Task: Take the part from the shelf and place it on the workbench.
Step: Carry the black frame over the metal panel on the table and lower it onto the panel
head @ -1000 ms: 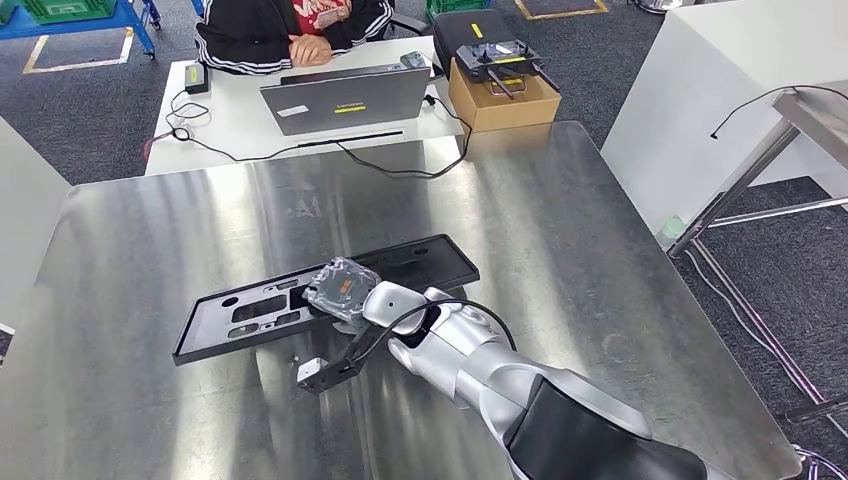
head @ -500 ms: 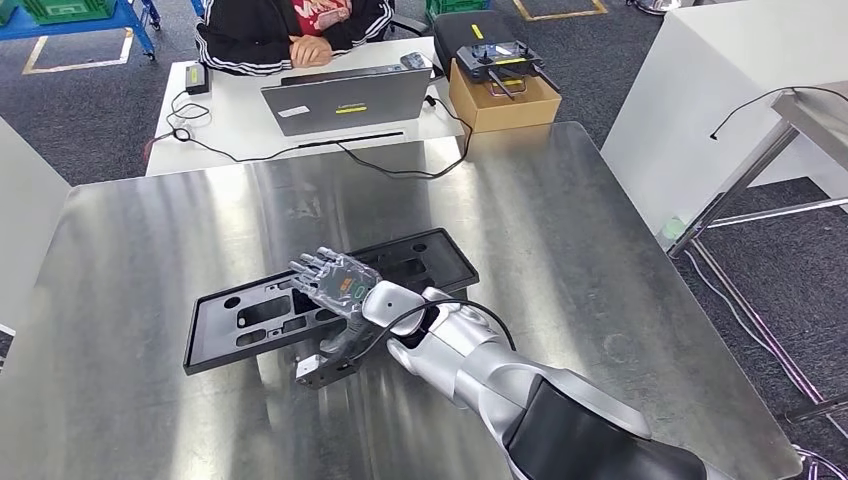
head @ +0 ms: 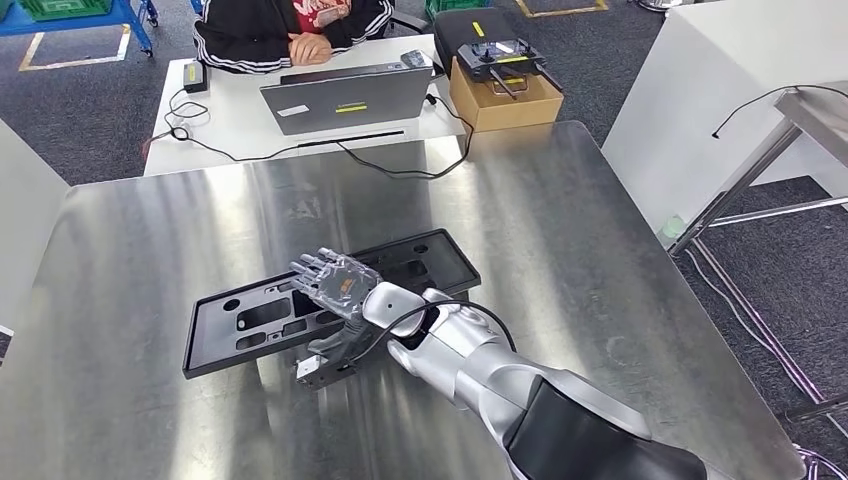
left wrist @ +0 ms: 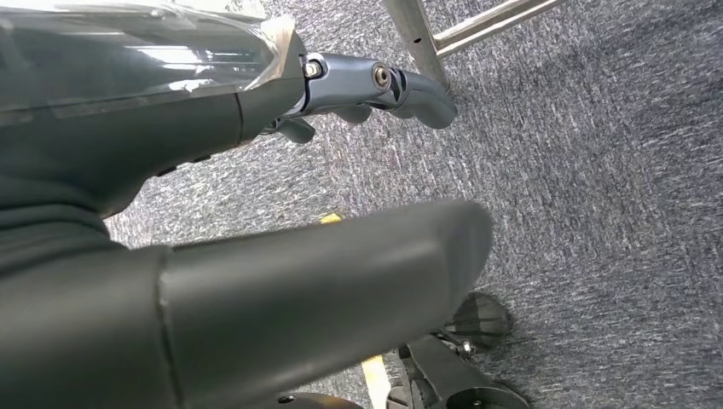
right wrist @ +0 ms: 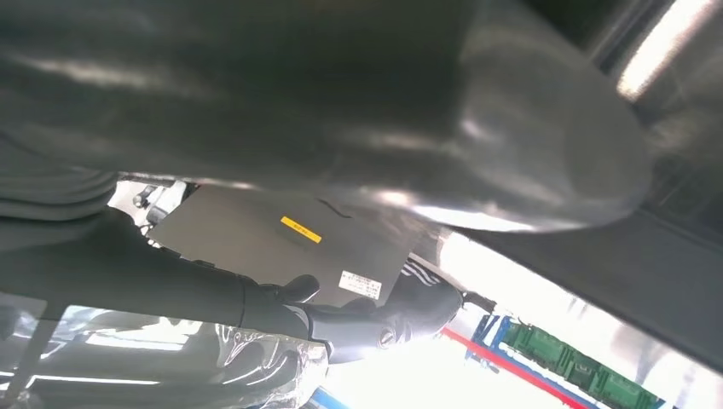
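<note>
The part (head: 420,262), a long flat black panel with several cutouts, lies on the steel workbench (head: 560,230) a little left of its middle. My right hand (head: 335,283) hovers over the panel's middle with its fingers (head: 310,265) stretched out and spread, holding nothing; whether they touch the panel I cannot tell. In the right wrist view the right hand (right wrist: 256,298) shows its fingers straight. My left hand (left wrist: 170,128) hangs down over grey carpet in the left wrist view, fingers apart and empty.
Beyond the workbench stands a white table (head: 230,110) with a laptop (head: 345,97), cables and a cardboard box (head: 503,95) carrying a controller. A person (head: 290,25) sits behind it. A metal frame (head: 760,170) stands at the right.
My right hand was curled on the panel a second ago; its fingers have since stretched out and let it go. The panel shifted slightly and now lies flat.
</note>
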Robot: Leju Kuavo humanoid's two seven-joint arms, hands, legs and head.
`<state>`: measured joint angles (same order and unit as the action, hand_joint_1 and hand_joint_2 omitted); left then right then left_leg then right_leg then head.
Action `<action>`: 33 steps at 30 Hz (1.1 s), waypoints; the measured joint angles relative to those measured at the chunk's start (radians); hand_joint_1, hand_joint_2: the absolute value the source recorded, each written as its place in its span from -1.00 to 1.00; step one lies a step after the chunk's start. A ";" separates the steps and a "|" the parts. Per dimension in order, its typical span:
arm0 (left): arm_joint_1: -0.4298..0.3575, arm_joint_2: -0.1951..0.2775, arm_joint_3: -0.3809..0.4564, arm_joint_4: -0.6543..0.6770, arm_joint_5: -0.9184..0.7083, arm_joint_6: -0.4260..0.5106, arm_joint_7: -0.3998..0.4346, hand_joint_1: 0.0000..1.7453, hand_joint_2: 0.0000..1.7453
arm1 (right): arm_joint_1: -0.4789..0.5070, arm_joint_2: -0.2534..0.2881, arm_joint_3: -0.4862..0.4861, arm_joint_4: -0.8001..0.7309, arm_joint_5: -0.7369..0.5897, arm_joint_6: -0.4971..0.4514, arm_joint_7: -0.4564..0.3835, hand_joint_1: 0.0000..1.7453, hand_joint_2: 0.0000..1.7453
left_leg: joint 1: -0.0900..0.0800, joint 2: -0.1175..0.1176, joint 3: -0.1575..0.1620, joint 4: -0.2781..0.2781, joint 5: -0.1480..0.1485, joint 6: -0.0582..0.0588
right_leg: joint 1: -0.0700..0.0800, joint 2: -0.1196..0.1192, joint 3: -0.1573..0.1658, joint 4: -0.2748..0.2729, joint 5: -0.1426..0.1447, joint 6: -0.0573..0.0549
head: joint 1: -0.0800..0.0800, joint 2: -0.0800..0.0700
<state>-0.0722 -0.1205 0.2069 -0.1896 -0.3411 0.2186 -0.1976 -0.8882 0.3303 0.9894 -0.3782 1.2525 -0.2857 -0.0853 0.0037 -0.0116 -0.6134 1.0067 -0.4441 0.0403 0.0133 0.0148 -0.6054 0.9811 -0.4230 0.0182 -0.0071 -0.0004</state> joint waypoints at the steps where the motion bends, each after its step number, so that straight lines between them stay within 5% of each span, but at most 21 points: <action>1: 0.000 0.000 -0.001 0.000 -0.001 -0.001 0.000 -1.00 -1.00 | 0.000 0.000 0.000 0.000 0.002 0.000 0.003 -1.00 -1.00 | 0.000 0.000 -0.001 0.000 0.000 0.000 | 0.000 0.000 0.000 0.000 0.000 0.000 | 0.000 0.000; 8: 0.005 0.001 -0.008 0.000 -0.002 -0.015 0.000 -1.00 -1.00 | 0.005 -0.007 0.000 0.001 0.012 -0.002 0.012 -1.00 -1.00 | -0.001 -0.002 -0.010 -0.001 -0.001 0.000 | -0.002 0.000 -0.007 -0.006 0.000 0.001 | 0.000 0.000; 13: 0.014 0.001 -0.009 0.002 -0.002 -0.027 0.002 -1.00 -1.00 | 0.039 -0.020 0.001 0.006 0.025 -0.006 0.017 -1.00 -1.00 | 0.004 0.003 0.014 -0.015 0.001 0.014 | -0.001 0.001 0.001 0.004 -0.015 0.005 | 0.001 0.000; 15: 0.015 0.000 -0.011 0.002 -0.002 -0.029 0.002 -1.00 -1.00 | 0.042 -0.023 0.002 0.007 0.032 -0.006 0.021 -1.00 -1.00 | 0.009 0.010 0.028 -0.028 0.005 0.020 | -0.004 0.000 -0.032 0.088 -0.065 0.004 | 0.004 0.000; 17: 0.012 0.001 -0.013 0.002 -0.002 -0.029 0.003 -1.00 -1.00 | 0.041 -0.025 0.002 0.008 0.036 -0.006 0.023 -1.00 -1.00 | 0.010 0.015 0.030 -0.028 0.006 0.022 | -0.013 -0.002 -0.089 0.227 -0.118 0.006 | 0.006 0.000; 19: 0.008 0.002 -0.015 0.002 -0.002 -0.029 0.003 -1.00 -1.00 | 0.040 -0.026 0.003 0.008 0.039 -0.006 0.023 -1.00 -1.00 | 0.011 0.017 0.030 -0.026 0.006 0.021 | -0.024 -0.003 -0.108 0.283 -0.122 0.022 | 0.006 0.000; 21: 0.004 0.002 -0.015 0.002 -0.002 -0.029 0.003 -1.00 -1.00 | 0.033 -0.025 0.003 0.008 0.040 -0.006 0.023 -1.00 -1.00 | 0.015 0.017 0.030 -0.020 0.004 0.016 | -0.035 -0.008 -0.052 0.183 -0.073 0.046 | 0.006 0.000; 23: -0.001 0.002 -0.015 0.001 -0.002 -0.029 0.003 -1.00 -1.00 | 0.022 -0.022 0.003 0.008 0.041 -0.006 0.024 -1.00 -1.00 | 0.017 0.017 0.025 -0.010 0.001 0.002 | -0.037 -0.010 0.023 0.054 -0.037 0.057 | 0.006 0.000; 26: -0.005 0.002 -0.016 0.001 -0.002 -0.029 0.003 -1.00 -1.00 | 0.011 -0.017 0.003 0.008 0.042 -0.006 0.024 -1.00 -1.00 | 0.017 0.015 0.019 -0.003 0.006 -0.020 | -0.027 -0.005 0.042 0.012 -0.028 0.045 | 0.007 0.000; 28: -0.005 0.003 -0.016 0.001 -0.002 -0.029 0.003 -1.00 -1.00 | 0.010 -0.015 0.003 0.008 0.042 -0.006 0.025 -1.00 -1.00 | 0.021 0.014 0.012 0.008 -0.008 -0.030 | -0.036 -0.006 0.035 0.010 -0.022 0.030 | 0.007 0.000; 31: -0.005 0.004 -0.017 0.001 -0.002 -0.029 0.003 -1.00 -1.00 | 0.008 -0.011 0.003 0.008 0.043 -0.006 0.025 -1.00 -1.00 | 0.026 0.013 -0.040 0.141 -0.114 -0.039 | -0.039 -0.007 0.022 0.007 -0.008 -0.003 | 0.006 0.000; 33: -0.005 0.005 -0.017 0.001 -0.003 -0.029 0.004 -1.00 -1.00 | 0.008 -0.011 0.004 0.008 0.043 -0.006 0.025 -1.00 -1.00 | 0.026 0.012 -0.076 0.258 -0.170 -0.043 | -0.033 -0.008 0.009 0.008 0.001 -0.013 | 0.006 0.000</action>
<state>-0.0775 -0.1154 0.1901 -0.1889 -0.3437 0.1896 -0.1940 -0.8801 0.3194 0.9930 -0.3704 1.2951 -0.2922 -0.0607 0.0295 0.0009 -0.6894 1.2645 -0.6138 -0.0029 -0.0199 0.0068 -0.5966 0.9894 -0.4219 0.0047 -0.0014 -0.0004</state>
